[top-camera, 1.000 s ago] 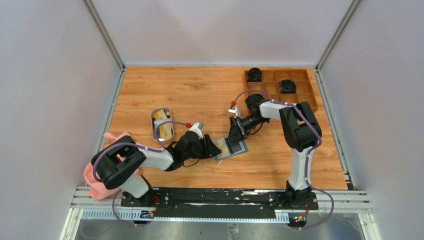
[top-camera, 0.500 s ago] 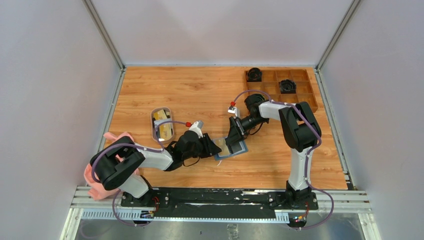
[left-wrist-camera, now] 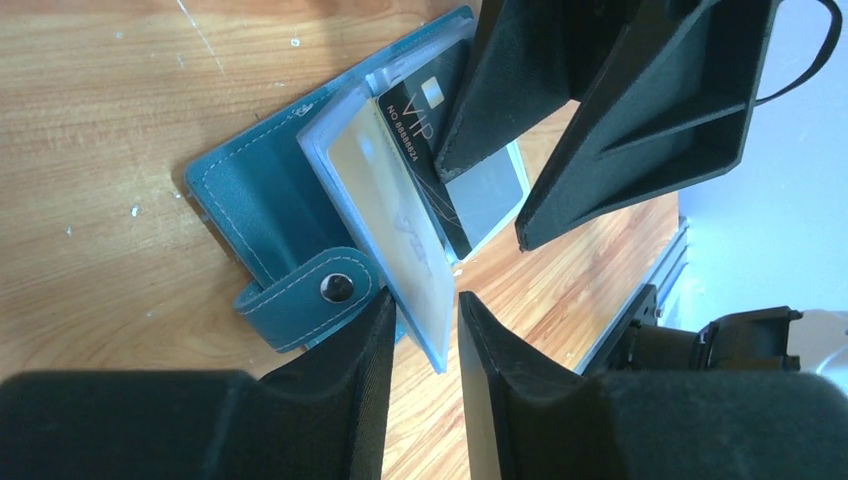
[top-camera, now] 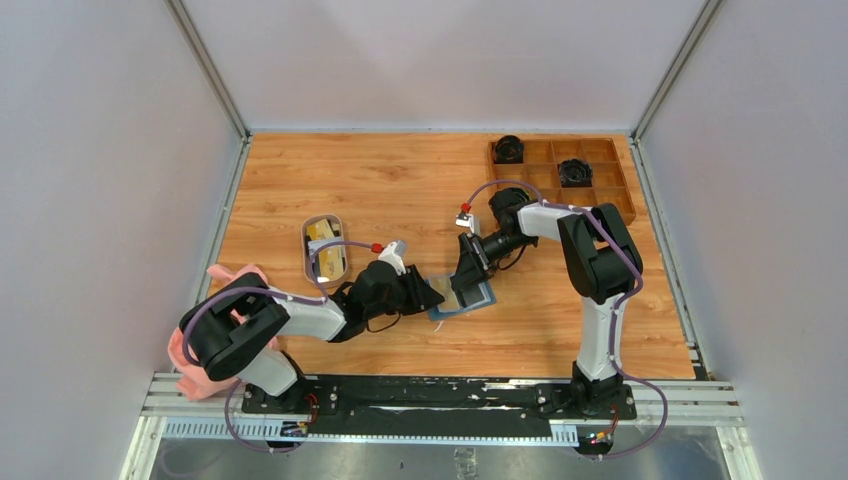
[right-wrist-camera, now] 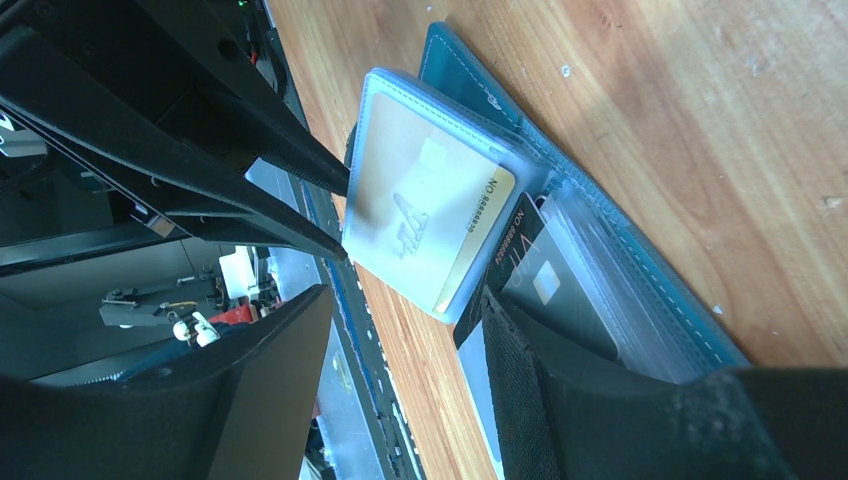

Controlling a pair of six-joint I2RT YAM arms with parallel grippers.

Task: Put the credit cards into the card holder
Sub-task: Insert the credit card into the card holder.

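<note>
The teal card holder lies open on the table between both grippers. In the left wrist view one clear pocket with a beige credit card stands up off the card holder, its edge between the narrowly parted fingers of my left gripper, leaning on one finger. A black VIP card lies in the neighbouring pocket. My right gripper is open. One finger presses on the black card and the card holder; the other is in the air. The beige card faces it.
A small oval dish with more yellowish cards stands left of the left gripper. A pink cloth lies at the near left. A brown compartment tray with two black round parts stands at the far right, behind the right gripper.
My left gripper has risen a little and shifted very slightly to the right. The card holder and the right gripper have stayed in place.
</note>
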